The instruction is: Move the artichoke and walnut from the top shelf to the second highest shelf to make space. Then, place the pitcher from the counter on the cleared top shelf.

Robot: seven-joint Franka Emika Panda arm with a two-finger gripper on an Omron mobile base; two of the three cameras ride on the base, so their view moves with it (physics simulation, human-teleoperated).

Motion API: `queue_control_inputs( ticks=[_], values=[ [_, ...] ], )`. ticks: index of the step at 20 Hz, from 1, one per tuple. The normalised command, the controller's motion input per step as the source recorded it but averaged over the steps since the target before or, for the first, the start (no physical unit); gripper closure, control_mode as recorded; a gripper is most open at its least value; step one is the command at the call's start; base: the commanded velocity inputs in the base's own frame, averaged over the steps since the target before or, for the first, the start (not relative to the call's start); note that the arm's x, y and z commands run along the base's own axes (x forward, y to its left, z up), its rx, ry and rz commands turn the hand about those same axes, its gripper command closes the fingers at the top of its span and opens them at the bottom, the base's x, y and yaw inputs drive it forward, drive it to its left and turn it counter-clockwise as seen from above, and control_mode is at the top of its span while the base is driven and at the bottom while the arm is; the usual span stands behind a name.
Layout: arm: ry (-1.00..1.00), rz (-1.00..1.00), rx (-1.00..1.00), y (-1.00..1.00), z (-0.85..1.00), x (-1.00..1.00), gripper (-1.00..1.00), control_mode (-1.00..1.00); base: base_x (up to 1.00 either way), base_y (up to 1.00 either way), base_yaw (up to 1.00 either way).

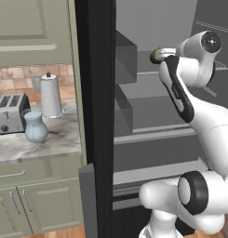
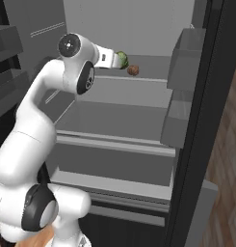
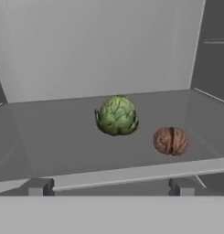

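Observation:
The green scaly artichoke (image 3: 116,115) and the brown walnut (image 3: 170,140) sit side by side on the top shelf (image 3: 63,137) of the open fridge, the walnut to the artichoke's right. My gripper (image 3: 109,187) is open, its fingertips (image 3: 35,187) just short of the shelf's pale front edge, level with the artichoke and holding nothing. From the right base view the hand (image 2: 114,59) reaches in toward the artichoke (image 2: 122,60), with the walnut (image 2: 133,70) beside it. The second highest shelf (image 2: 114,120) lies below. The pale blue pitcher (image 1: 35,125) stands on the counter (image 1: 22,148).
A toaster (image 1: 10,113) and a white paper-towel roll (image 1: 50,96) stand behind the pitcher. The fridge's dark side wall (image 1: 94,116) separates the counter from the shelves. Door bins (image 2: 184,58) hang at the right. Lower shelves (image 2: 110,164) lie beneath.

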Motion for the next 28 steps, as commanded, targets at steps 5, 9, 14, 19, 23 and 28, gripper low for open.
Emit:
queue_control_inputs(
  ticks=[5, 9, 14, 19, 23, 28],
  values=[
    [0.01, 0.00, 0.00, -0.08, 0.00, 0.46, -1.00, -1.00, 0.00, 0.00, 0.00],
    [0.10, 0.00, 0.00, -0.11, 0.00, 0.43, -1.00, -1.00, 0.00, 0.00, 0.00],
    [0.15, 0.00, 0.00, -0.07, 0.00, 0.49, -1.00, -1.00, 0.00, 0.00, 0.00],
    [0.10, 0.00, 0.00, 0.00, 0.00, 0.48, -1.00, -1.00, 0.00, 0.00, 0.00],
    [0.04, 0.01, 0.00, 0.00, 0.00, 0.48, -1.00, -1.00, 0.00, 0.00, 0.00],
    [0.02, 0.00, 0.00, -0.05, -0.01, 0.40, -1.00, -1.00, 0.00, 0.00, 0.00]
  ],
)
